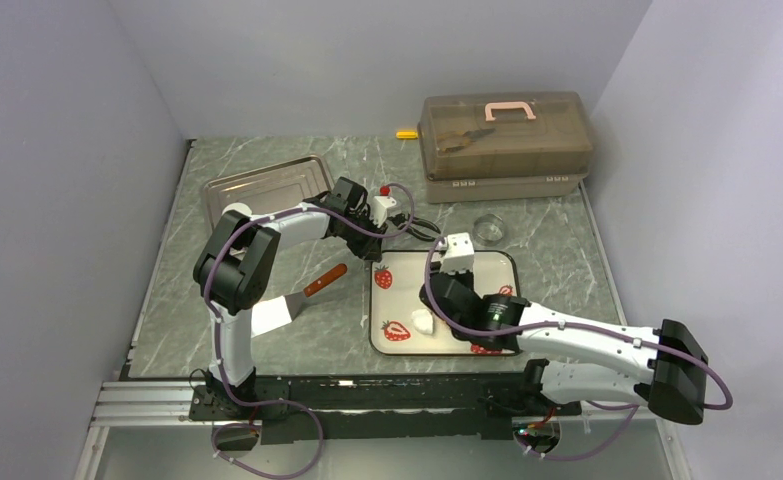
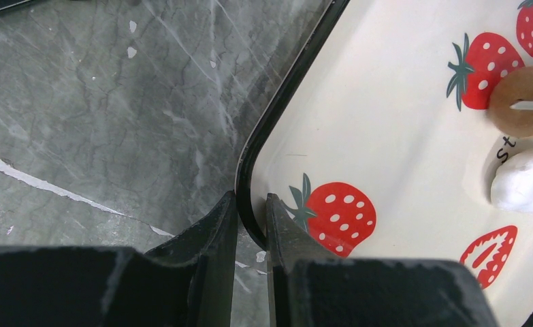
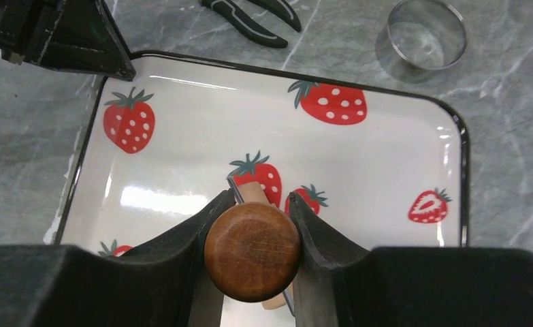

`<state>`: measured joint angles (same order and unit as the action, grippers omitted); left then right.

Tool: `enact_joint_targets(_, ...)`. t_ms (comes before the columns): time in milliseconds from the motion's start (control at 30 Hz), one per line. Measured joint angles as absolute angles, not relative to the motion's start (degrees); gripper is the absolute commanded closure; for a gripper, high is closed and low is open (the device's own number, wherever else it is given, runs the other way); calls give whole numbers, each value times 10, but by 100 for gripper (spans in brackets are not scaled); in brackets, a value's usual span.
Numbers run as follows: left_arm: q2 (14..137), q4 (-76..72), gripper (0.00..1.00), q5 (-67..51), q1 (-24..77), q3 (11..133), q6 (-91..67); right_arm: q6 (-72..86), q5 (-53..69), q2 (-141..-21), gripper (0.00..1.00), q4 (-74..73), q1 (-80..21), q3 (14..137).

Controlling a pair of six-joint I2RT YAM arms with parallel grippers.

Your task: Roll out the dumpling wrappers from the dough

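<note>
Top view: a white rectangular tray with strawberry print and a black rim [image 1: 412, 292] sits mid-table. A small white lump of dough [image 1: 423, 321] lies on the tray's near-left part, beside a printed strawberry. A clear round ring [image 1: 488, 228] stands on the grey marble table [image 1: 567, 260], just beyond the tray's far edge.

Left wrist view: the left gripper [image 2: 250, 202] is clenched on the tray's rim, one finger outside and one inside.

Right wrist view: the right gripper [image 3: 261, 199] grasps the round end of a brown wooden roller [image 3: 252, 251] above the tray.
</note>
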<state>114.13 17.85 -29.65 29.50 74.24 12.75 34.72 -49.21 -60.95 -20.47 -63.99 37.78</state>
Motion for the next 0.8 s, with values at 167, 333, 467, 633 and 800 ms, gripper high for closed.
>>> enact_joint_targets(167,1141,178,100,-296,295,742,128,275,-472,-607,100,-225,-641,423)
enact_joint_targets(333,1141,178,100,-296,295,742,128,215,-407,-607,100,-164,-642,446)
enact_joint_targets(467,1141,177,100,-297,295,741,128,204,-378,-614,100,-145,-642,441)
enact_joint_targets(633,1141,176,100,-297,295,741,127,205,-379,-613,100,-112,-643,382)
enact_joint_targets(800,1141,175,100,-297,295,741,128,231,-406,-614,100,-88,-649,348)
